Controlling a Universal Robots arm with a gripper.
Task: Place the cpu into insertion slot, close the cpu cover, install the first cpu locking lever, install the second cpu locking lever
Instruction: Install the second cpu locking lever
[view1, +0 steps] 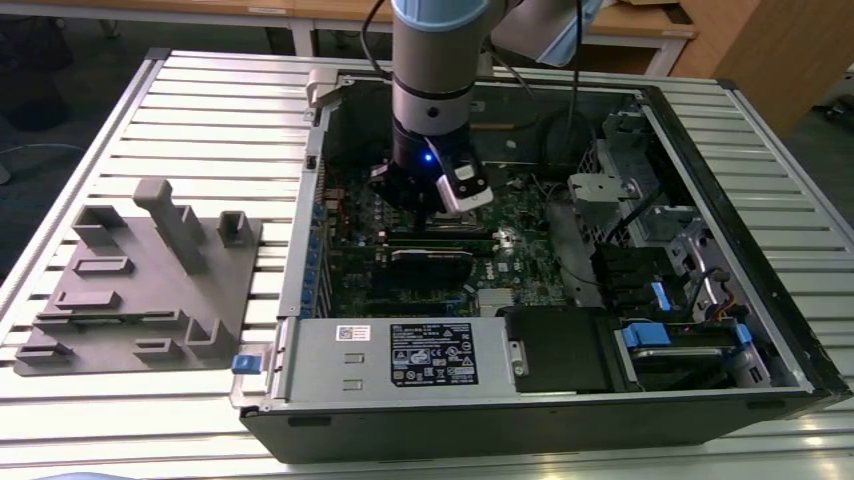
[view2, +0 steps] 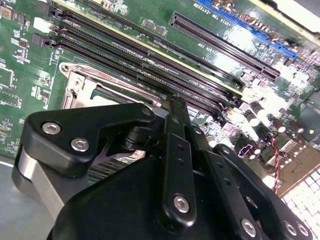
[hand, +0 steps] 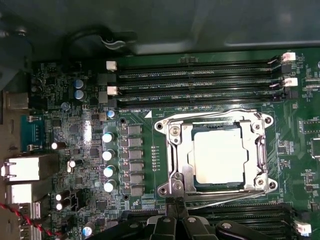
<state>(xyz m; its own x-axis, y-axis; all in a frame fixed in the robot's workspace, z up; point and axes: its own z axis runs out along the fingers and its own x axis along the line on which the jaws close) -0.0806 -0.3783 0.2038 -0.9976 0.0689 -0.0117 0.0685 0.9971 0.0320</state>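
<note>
A silver-grey cylindrical robot arm with pale blue joint caps is seen; silver screws stud the black, angular pincer.

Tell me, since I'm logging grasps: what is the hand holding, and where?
Cannot be told. The hand sits at the cpu cover's edge; the cpu lies in the socket.

Grey moulded fixture tray on slatted table, beside open computer case.
</note>
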